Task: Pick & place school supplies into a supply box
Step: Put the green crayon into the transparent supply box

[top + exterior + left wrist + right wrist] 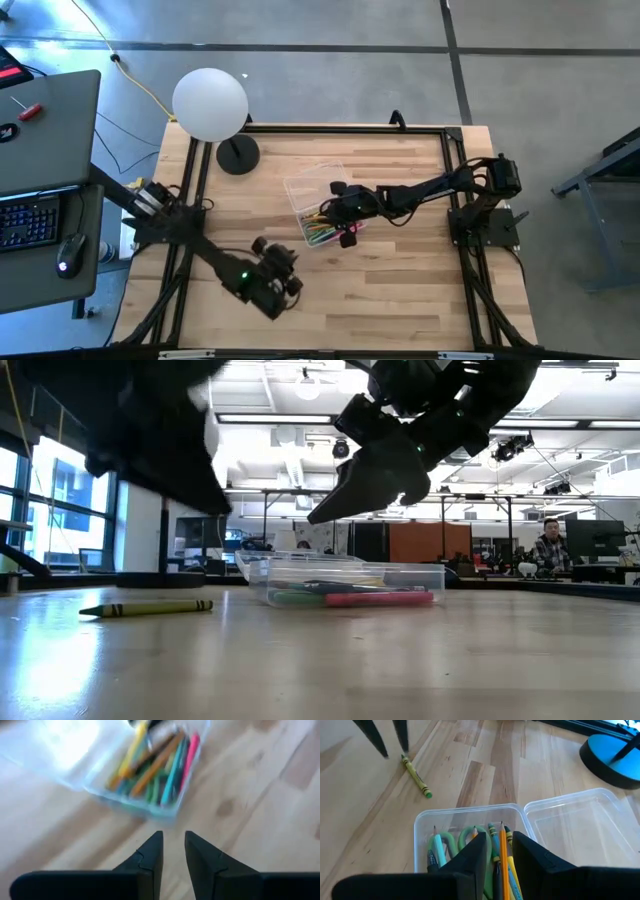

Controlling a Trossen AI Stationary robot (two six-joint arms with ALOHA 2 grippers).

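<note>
The clear supply box (322, 222) lies mid-table with its lid (315, 182) hinged open toward the far edge. It holds several pencils and pens and green-handled scissors (445, 842); a pink pen (380, 599) lies along its near wall. My right gripper (500, 851) hovers open just above the box (470, 820); an orange pencil (503, 845) in the box shows through its gap. A yellow-green crayon (145, 607) lies flat on the table left of the box. My left gripper (173, 852), open and empty, hangs well above the crayon.
A white globe lamp (210, 103) on a black round base (238, 155) stands at the table's far left, close to the open lid. A desk with a keyboard (30, 220) lies beyond the left edge. A person (550, 545) sits far off in the room behind.
</note>
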